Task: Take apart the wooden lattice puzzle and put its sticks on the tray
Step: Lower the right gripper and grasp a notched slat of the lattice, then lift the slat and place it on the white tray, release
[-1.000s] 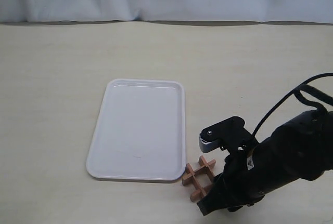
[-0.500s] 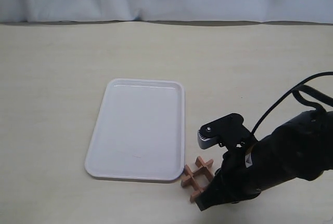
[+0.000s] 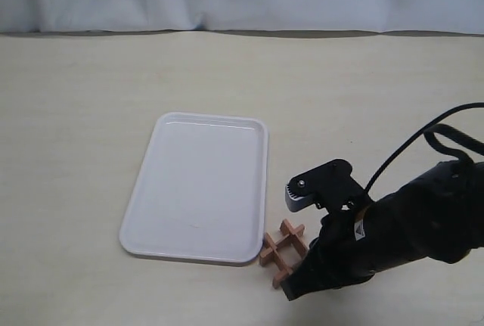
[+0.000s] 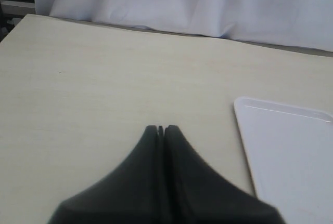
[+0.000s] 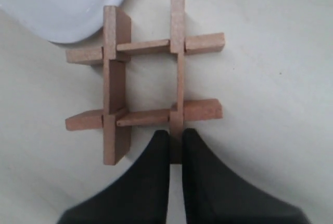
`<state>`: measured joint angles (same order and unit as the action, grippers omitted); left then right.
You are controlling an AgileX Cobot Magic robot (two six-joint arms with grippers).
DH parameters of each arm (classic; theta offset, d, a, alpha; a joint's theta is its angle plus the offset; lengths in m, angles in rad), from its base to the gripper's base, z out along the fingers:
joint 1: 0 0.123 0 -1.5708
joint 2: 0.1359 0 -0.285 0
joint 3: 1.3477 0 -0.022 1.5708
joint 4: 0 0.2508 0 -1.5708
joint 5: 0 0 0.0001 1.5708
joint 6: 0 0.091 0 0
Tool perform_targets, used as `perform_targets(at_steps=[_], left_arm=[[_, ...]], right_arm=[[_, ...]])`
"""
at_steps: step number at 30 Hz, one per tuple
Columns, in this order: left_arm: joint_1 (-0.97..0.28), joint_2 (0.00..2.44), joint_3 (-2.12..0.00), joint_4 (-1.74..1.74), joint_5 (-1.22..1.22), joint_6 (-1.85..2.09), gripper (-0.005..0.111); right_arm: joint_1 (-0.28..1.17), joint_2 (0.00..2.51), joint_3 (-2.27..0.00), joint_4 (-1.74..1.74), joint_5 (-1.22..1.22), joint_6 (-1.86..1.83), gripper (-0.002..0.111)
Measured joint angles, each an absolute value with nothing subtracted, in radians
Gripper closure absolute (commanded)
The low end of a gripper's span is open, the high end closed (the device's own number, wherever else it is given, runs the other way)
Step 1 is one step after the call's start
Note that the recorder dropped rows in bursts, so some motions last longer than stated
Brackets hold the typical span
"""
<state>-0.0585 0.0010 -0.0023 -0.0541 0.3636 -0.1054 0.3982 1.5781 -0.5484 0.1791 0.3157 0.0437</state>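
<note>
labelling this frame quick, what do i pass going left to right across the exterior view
tray → wooden lattice puzzle → right arm

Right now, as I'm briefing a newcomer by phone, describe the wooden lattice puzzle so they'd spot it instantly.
Find the white tray on the beige table. Off its lower-right corner in the exterior view lies the wooden lattice puzzle, pinched at one end by the right gripper. It's the only small, reddish-brown, hash-shaped thing.
</note>
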Motion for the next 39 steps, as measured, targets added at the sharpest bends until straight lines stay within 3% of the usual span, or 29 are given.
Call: perform_targets(at_steps=[12, 25, 39], left_arm=[[-0.058, 0.001, -0.002, -0.054, 0.364, -0.105, 0.107], [-0.058, 0.001, -0.002, -0.054, 0.364, -0.105, 0.107], [-0.058, 0.001, -0.002, -0.054, 0.364, -0.105, 0.107]], right_arm=[[0.398, 1.533, -0.566, 0.147, 0.341, 0.044, 0.104], [0.398, 1.372, -0.781, 0.155, 0.529, 0.044, 0.104], [0.398, 1.906, -1.14, 0.214, 0.289, 0.044, 0.103]])
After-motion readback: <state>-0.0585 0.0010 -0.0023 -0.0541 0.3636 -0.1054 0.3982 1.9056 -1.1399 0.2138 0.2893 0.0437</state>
